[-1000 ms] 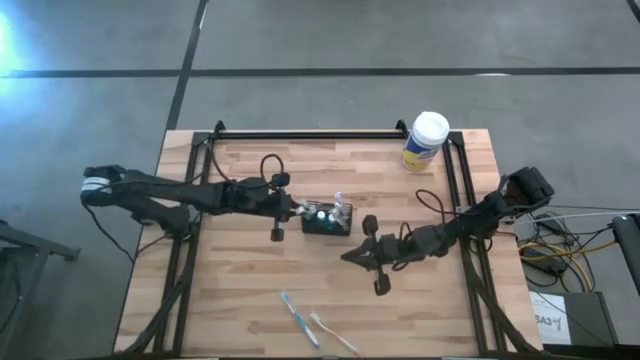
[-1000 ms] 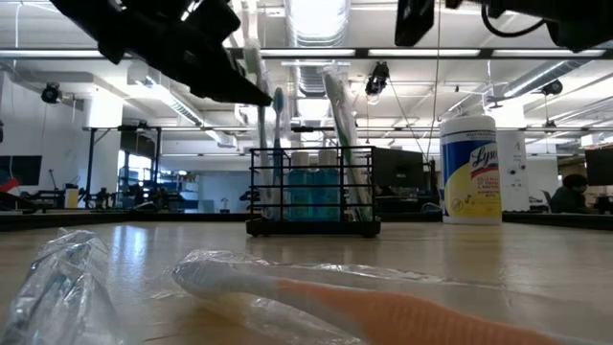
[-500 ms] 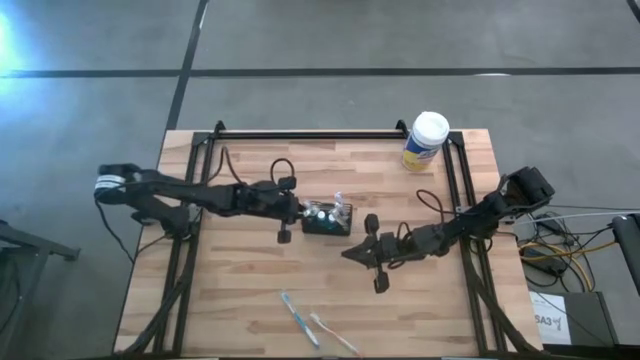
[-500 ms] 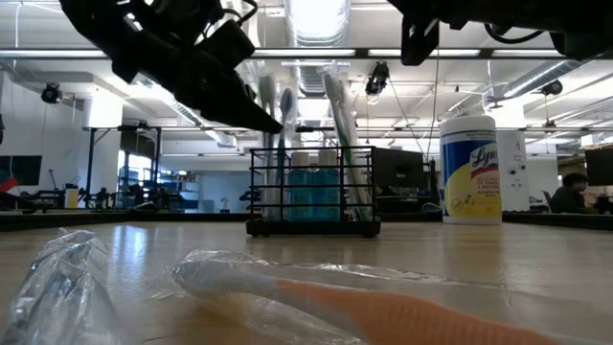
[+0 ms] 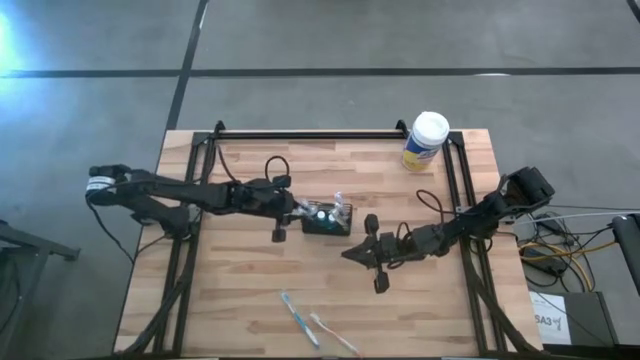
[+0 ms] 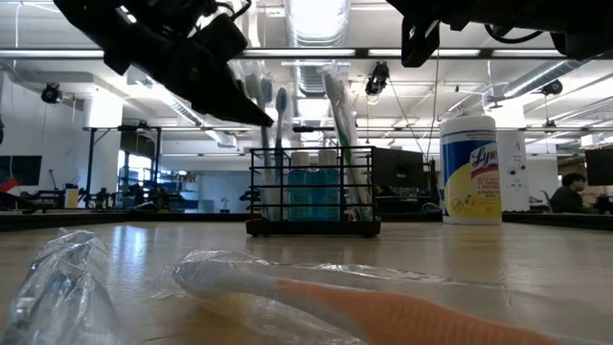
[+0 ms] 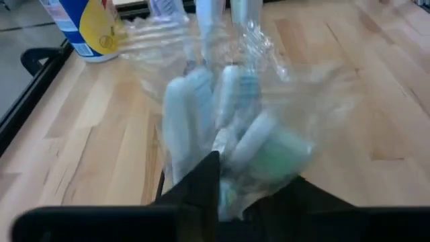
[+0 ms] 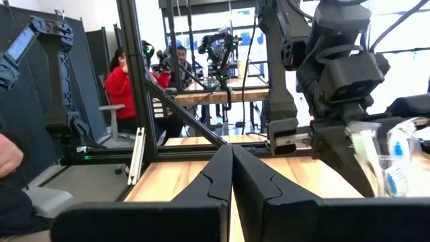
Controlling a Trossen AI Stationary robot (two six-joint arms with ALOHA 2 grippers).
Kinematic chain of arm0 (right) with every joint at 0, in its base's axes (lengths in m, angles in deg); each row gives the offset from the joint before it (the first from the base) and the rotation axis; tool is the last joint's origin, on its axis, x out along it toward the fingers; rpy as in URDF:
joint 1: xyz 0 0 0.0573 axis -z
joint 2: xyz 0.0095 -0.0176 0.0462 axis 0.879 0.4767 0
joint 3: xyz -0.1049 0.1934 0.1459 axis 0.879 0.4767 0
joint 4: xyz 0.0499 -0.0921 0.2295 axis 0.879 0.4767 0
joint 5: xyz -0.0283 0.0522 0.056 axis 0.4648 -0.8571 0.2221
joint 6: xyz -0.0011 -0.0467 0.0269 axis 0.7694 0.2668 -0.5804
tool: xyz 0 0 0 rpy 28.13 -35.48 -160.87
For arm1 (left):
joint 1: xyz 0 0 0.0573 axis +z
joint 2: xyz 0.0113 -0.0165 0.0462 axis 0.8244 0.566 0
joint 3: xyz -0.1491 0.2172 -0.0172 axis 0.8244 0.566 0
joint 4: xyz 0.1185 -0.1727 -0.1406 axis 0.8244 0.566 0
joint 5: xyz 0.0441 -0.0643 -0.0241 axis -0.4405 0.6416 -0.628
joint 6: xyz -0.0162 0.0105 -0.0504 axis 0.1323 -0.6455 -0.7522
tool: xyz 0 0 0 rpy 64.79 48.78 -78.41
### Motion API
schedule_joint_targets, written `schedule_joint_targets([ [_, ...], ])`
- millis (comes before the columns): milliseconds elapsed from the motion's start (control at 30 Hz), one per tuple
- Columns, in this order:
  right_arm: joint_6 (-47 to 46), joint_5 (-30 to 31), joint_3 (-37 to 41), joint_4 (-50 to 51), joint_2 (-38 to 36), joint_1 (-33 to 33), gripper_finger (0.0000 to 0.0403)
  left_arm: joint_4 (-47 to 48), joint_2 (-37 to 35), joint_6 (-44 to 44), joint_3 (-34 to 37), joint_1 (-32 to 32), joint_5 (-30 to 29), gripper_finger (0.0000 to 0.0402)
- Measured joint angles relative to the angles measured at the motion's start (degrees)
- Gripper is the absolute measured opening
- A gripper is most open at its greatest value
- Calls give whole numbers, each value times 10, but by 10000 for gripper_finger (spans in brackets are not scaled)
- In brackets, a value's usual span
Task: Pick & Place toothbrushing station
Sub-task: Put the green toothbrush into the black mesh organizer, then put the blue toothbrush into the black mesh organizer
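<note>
High view. Toothbrushing station (image 5: 328,217): black wire-mesh basket near tabletop (image 5: 250,300) centre, holding wrapped brushes and white-capped bottles of blue liquid. Left gripper (image 5: 297,210): at basket's 9 o'clock edge, tip meeting the wrapped contents. Right gripper (image 5: 352,254): idle at basket's 4 o'clock, apart from it. Yellow canister (image 5: 425,141): at 1 o'clock, by the far rail. Two loose wrapped toothbrushes (image 5: 310,322): at 6 o'clock, near the front edge.

Low view. Basket (image 6: 312,191) standing flat and upright on the tabletop; brushes rising above its rim. Left gripper (image 6: 257,113) tilted down toward the tall brush heads on that side.

Left wrist view. Jaws slightly open, at the clear plastic wrap (image 7: 232,144) around the brushes; whether wrap alone, a brush or nothing is pinched, cannot tell.

Right wrist view. Jaws pressed together, empty; left arm and wrapped brushes visible beyond.

Handling advice, as judgement: grip on wire wall preferable to slippery wrap; vertical lift, slow, to keep the tall contents from tipping; clear path past the idle right arm.
</note>
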State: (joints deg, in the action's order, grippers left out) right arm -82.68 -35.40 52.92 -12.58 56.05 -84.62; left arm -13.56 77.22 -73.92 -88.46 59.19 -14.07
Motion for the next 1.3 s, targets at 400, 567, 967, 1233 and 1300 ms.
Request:
schedule_joint_targets([
  [400, 0, 0, 0, 1, 0, 0, 8, 33, -45, -49, -2, 0, 5, 253],
  [567, 0, 0, 0, 4, 0, 0, 8, 147, -91, -67, -21, -1, 24, 288],
  [967, 0, 0, 0, 35, 0, 0, 8, 263, -335, -86, 8, -31, 177, 286],
  [1233, -5, 0, 0, 49, 0, 0, 8, 210, -514, -120, 166, -31, 132, 275],
  [1300, -9, 0, 0, 56, 0, 0, 8, 196, -548, -136, 196, -31, 132, 273],
])
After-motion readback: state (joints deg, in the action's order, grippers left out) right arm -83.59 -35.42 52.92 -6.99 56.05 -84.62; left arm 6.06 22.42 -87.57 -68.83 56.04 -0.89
